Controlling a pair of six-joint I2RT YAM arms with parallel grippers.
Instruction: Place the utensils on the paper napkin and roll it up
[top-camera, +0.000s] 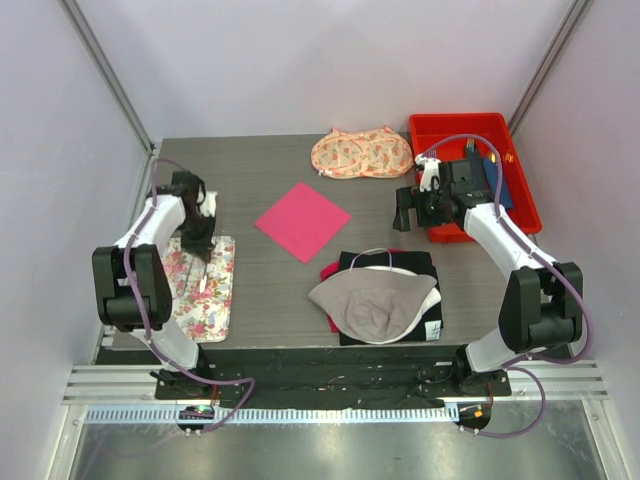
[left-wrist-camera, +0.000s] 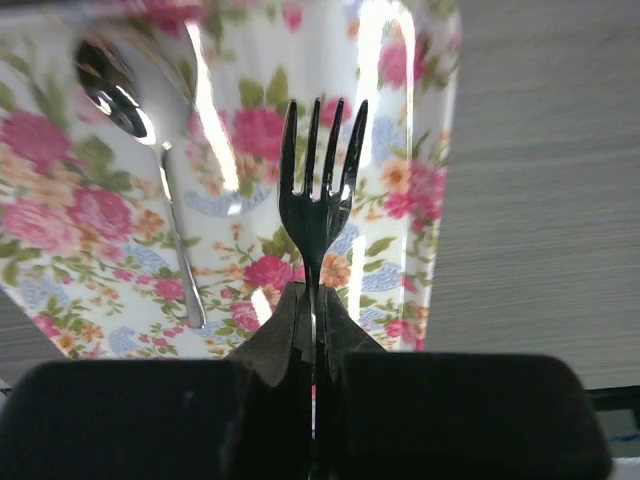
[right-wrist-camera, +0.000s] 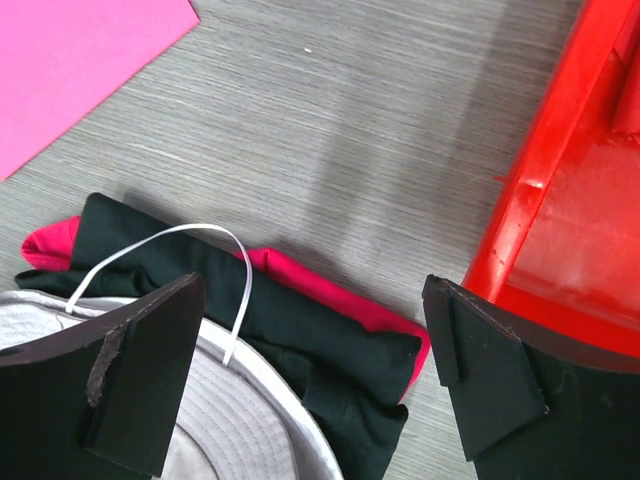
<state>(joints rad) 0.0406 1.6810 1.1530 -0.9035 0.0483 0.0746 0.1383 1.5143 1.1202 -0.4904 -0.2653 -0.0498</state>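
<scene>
The left gripper's (left-wrist-camera: 313, 312) two black fingers are pressed together on the handle of a slim, shiny silver metal fork (left-wrist-camera: 318, 200), whose tines point away from the wrist over a glossy rectangular tray printed with pink roses (left-wrist-camera: 60, 200). A matching slim silver metal spoon (left-wrist-camera: 110, 88) lies on the tray just left of the fork, bowl at the far end – the two do not touch. The fork is raised off the tray.

The right gripper (right-wrist-camera: 312, 300) stands with its fingers spread wide and nothing between them. It hovers above bare table behind a folded black and red cloth (right-wrist-camera: 330, 350) (a pale grey cap (right-wrist-camera: 250, 420) with a white cord lies on it), beside the wall of a red plastic bin (right-wrist-camera: 540, 170).

From above, the thin bright pink square paper napkin (top-camera: 302, 220) lies flat and bare at the middle of the grey wood-grain table (top-camera: 250, 170), well apart from the tray at the left edge – a peach patterned fabric piece (top-camera: 360, 153) sits behind it
</scene>
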